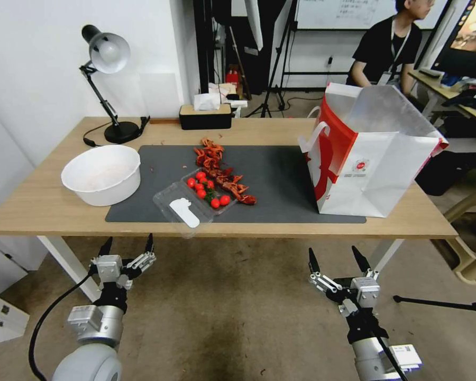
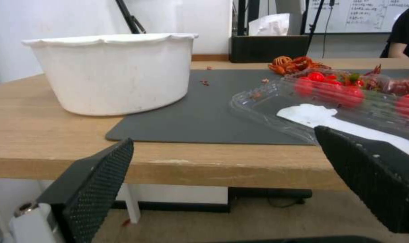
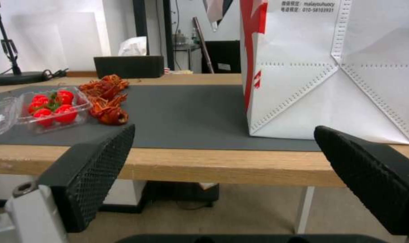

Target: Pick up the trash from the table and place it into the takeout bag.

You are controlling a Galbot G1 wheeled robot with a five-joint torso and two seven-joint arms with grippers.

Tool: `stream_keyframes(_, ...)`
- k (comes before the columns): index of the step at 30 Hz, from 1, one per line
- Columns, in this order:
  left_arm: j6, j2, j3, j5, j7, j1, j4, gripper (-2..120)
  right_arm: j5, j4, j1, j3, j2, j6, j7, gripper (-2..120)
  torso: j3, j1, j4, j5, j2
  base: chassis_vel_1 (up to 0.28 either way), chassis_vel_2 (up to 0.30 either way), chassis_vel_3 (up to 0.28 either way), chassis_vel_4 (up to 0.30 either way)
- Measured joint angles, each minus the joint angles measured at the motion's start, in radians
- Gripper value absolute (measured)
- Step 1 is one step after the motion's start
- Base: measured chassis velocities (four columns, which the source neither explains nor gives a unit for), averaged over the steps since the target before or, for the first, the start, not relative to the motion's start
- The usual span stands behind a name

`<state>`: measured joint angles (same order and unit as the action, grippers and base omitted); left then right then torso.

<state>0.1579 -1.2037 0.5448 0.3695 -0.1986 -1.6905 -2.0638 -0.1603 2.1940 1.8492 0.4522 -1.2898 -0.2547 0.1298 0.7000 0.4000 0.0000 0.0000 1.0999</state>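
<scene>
On my table (image 1: pixel 47 211) the mat (image 1: pixel 280 174) lies central. The bowl (image 1: pixel 101 173) sits at 9 o'clock of it, the takeout bag (image 1: pixel 375 159) at 3 o'clock, the tomato box (image 1: pixel 203 193) and shells (image 1: pixel 222 172) between, the tissue box (image 1: pixel 205 116) at 12 o'clock.

Takeout bag (image 3: pixel 330 67): one narrow side panel carries two lines of small grey print about midway up, a row of Chinese characters followed by "malayouhuoy", and beneath it "010-58103931". The characters are too small to read.

Takeout bag, front face: small round red logo (image 1: pixel 360 165) with grey lines under it, illegible.

Whiteboard (image 2: pixel 371 15) behind the bag: handwritten lines, illegible.
</scene>
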Motion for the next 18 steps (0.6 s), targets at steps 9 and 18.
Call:
stream_keyframes(9, 0.000, 0.000, 0.000, 0.000, 0.000, 0.000, 0.000, 100, 0.000, 0.000, 0.000, 0.000, 0.000, 0.000, 0.000, 100, 0.000, 0.000, 0.0000, 0.0000, 0.000, 0.000, 0.000, 0.000, 0.000)
stream_keyframes(18, 0.000, 0.000, 0.000, 0.000, 0.000, 0.000, 0.000, 100, 0.000, 0.000, 0.000, 0.000, 0.000, 0.000, 0.000, 100, 0.000, 0.000, 0.0000, 0.0000, 0.000, 0.000, 0.000, 0.000, 0.000)
